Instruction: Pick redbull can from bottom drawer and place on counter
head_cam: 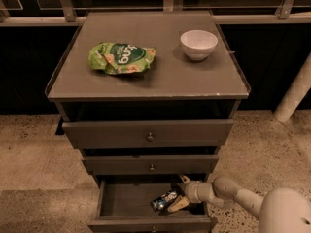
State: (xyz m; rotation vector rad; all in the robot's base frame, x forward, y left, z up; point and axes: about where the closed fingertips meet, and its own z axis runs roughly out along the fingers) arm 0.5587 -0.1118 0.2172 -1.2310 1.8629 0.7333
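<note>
Green snack bag (121, 58) lies at the left of the counter (160, 84), with a white bowl (198, 43) to its right. Below, in the pulled-out bottom drawer (124, 198), the redbull can (164, 199) lies on its side. Just right of it, the gripper (179, 192) reaches in, fingers spread apart.

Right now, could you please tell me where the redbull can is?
Camera view, low centre: the redbull can lies inside the open bottom drawer, close beside the end effector.

Speckled floor (29, 144), metal railing (29, 21) behind, white post (294, 93).
</note>
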